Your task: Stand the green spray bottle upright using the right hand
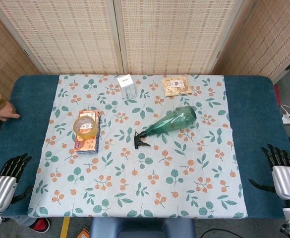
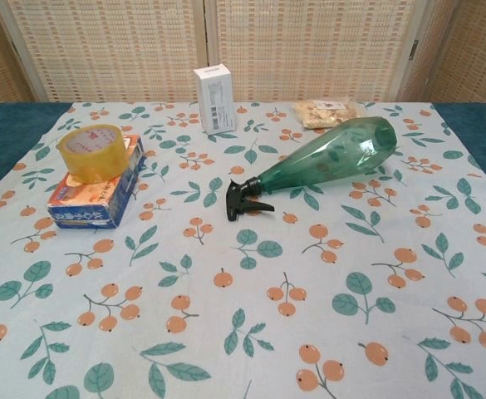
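The green spray bottle (image 1: 173, 122) (image 2: 330, 155) lies on its side in the middle of the floral cloth, its black trigger head (image 1: 140, 140) (image 2: 244, 199) pointing toward the near left and its base toward the far right. My right hand (image 1: 282, 171) hovers at the table's near right corner over the blue cover, fingers spread and holding nothing, well away from the bottle. My left hand (image 1: 7, 178) is at the near left corner, also open and empty. Neither hand shows in the chest view.
A yellow tape roll (image 1: 86, 125) (image 2: 93, 153) sits on an orange and blue box (image 1: 87, 139) (image 2: 95, 194) left of the bottle. A white carton (image 1: 127, 87) (image 2: 214, 99) and a snack bag (image 1: 176, 85) (image 2: 329, 112) stand at the back. A person's hand (image 1: 3, 111) rests on the left edge.
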Robot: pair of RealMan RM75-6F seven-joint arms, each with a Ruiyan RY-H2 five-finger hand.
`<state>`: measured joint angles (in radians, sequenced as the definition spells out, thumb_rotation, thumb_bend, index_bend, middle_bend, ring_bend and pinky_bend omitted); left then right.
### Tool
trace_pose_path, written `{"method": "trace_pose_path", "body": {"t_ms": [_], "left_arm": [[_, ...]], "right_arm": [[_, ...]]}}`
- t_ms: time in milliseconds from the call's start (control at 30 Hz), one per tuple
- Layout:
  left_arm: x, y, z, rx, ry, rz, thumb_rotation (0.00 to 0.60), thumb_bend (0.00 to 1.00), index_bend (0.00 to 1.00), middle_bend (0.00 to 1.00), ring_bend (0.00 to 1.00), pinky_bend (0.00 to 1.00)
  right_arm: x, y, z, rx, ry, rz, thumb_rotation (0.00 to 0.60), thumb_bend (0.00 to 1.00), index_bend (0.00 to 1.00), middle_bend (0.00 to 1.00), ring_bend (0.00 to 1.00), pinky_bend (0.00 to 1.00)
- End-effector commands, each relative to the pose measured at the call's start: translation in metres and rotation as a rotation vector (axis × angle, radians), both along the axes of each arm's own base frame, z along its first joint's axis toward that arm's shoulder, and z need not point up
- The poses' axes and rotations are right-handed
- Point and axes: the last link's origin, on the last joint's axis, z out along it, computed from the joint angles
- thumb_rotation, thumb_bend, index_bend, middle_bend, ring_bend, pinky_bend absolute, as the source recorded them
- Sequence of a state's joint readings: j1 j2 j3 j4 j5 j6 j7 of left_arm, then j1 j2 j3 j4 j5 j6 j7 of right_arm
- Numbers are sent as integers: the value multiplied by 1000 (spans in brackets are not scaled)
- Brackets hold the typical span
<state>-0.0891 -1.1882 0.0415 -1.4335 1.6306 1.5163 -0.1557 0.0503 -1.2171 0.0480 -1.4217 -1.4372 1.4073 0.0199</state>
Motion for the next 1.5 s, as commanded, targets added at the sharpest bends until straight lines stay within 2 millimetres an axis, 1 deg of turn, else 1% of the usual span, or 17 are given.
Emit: {"method": "trace_pose_path", "body": {"t_ms": [33,367,500,600,700,733,800,833,900,933,1033,1133,1267,1433,1500], "left_arm": [[0,0,0,-1,0,0,600,264,0,0,0,55],[-1,1,0,-4,-5,5,600,263,0,0,0,54],[-1,2,0,-5,-9,9,600,263,0,0,0,54],[-1,1,-1,-9,-9,6,600,264,0,0,0,54],[0,1,-1,-13,-9,2,600,264,0,0,0,54],[0,0,-1,-12,-9,-2,600,263,0,0,0,54],[1,0,-1,-12,-7,-5,600,263,0,0,0,55],[1,-1,-2,-14,-7,-6,600,263,0,0,0,56],[2,-1,-2,-14,-6,-9,600,264,0,0,0,57],[2,-1,-1,-12,-6,-9,600,264,0,0,0,57],[1,-1,0,-7,-14,-1,600,264,0,0,0,58],[0,-1,1,-4,-23,10,600,264,0,0,0,59],[-2,1,1,-8,-29,18,600,263,0,0,0,59],[-3,1,1,-13,-40,22,600,264,0,0,0,60],[-3,2,2,-13,-43,24,600,264,0,0,0,60]], "right_arm": [[0,0,0,1,-1,-1,600,0,92,0,0,0],[1,-2,0,-3,-2,1,600,0,92,0,0,0],[4,-13,4,-32,8,24,600,0,92,0,0,0],[16,-37,15,-51,48,96,600,0,92,3,0,0],[48,-74,30,-63,73,302,600,0,114,64,0,0],[63,-89,35,-73,81,400,600,0,132,97,0,0],[83,-112,38,-74,117,506,600,0,167,140,0,0],[98,-128,35,-54,149,563,600,0,179,149,0,0],[118,-151,27,0,185,620,600,0,189,153,0,0],[131,-164,21,45,211,643,600,0,189,154,0,0],[164,-194,2,126,286,697,600,0,186,153,0,3],[192,-215,-20,190,343,730,600,0,170,153,0,7],[218,-231,-47,278,461,759,600,0,187,156,0,16],[233,-240,-82,382,656,797,600,0,181,169,0,23],[237,-241,-92,402,695,807,600,0,173,173,0,24]]}}
